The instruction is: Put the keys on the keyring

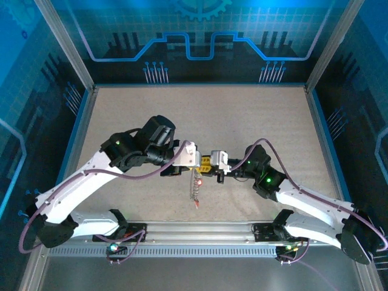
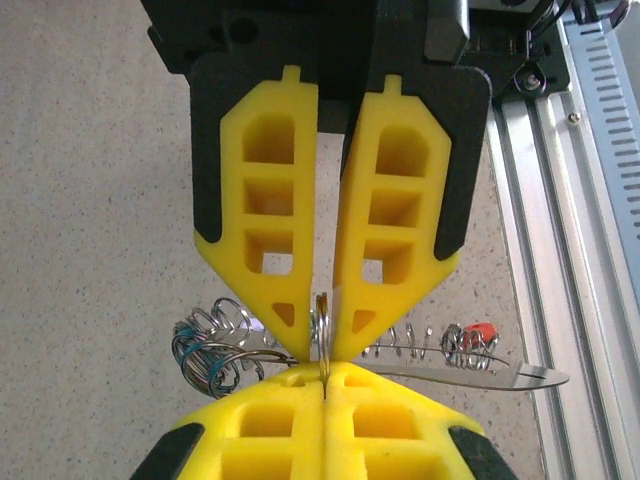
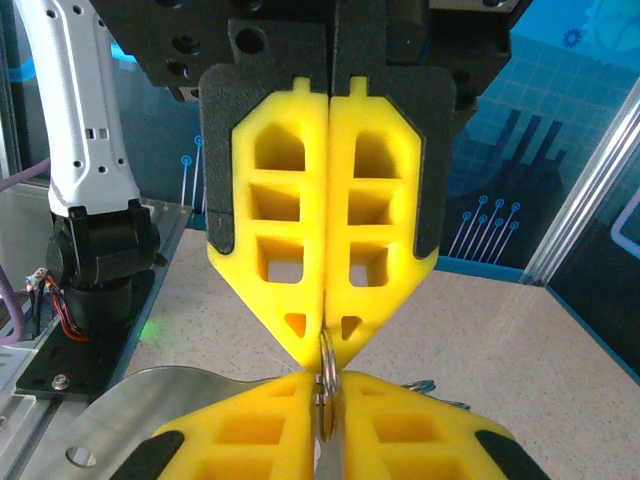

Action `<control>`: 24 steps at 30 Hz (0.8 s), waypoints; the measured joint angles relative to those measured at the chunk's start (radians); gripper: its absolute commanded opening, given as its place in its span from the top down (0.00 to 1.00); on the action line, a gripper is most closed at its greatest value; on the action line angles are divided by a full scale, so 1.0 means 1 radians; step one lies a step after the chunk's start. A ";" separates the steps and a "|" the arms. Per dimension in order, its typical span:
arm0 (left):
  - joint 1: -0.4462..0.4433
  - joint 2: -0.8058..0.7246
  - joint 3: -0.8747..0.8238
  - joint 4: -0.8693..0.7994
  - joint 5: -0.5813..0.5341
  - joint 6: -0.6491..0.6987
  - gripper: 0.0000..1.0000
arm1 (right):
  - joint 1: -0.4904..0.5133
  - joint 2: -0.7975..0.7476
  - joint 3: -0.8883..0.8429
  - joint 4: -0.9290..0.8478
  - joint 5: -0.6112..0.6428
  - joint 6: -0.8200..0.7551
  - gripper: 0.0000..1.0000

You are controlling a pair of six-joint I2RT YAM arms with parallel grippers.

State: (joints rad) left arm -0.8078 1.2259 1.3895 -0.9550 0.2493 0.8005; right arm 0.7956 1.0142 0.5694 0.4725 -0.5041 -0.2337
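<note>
Right now the two arms meet tip to tip over the middle of the desk [image 1: 260, 121], and the left hand [image 2: 322, 335] and the right hand [image 3: 325, 345] are both pinched on the same small loop, which I take to be the keyring [image 2: 322, 318]. It sits edge-on between them. In the left wrist view it reads as a thin upright sliver in the centre of the frame, and its flat plane lines up with the slit between each pair of yellow fingers [image 2: 270, 250]. The left hand's fingers are drawn in narrow and touch the band only at their tips. The right hand's fingers are pressed flat together, with the band caught at their point. The keys [image 1: 195, 189] lie just below that meeting point in the top view, a silvery tangled string whose long axis runs from the hands toward the lower edge of the frame. A red head [image 1: 197, 206] sits at its far end. From the left wrist the same string lies across the frame at right angles to the fingers, with coiled wire loops at lower left and the red head at lower right. I cannot tell whether the string hangs free or rests on the desk, nor which keys are already threaded. The string sits slightly to the left hand's side, so I would guess that hand is the nearer one to reach it, provided the right hand can hold the loop steady alone.
</note>
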 measured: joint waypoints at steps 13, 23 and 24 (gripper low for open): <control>-0.031 -0.071 -0.077 0.075 -0.065 0.013 0.78 | -0.014 0.003 -0.025 0.078 -0.019 0.023 1.00; -0.006 -0.248 -0.298 0.343 0.058 -0.091 0.78 | -0.018 -0.024 -0.084 0.306 -0.069 0.062 1.00; -0.006 -0.252 -0.304 0.359 0.063 -0.096 0.78 | -0.018 -0.027 -0.084 0.315 -0.074 0.063 1.00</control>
State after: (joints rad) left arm -0.8143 0.9737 1.0855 -0.5961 0.3126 0.7048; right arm 0.7776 0.9874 0.4858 0.7876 -0.5781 -0.1707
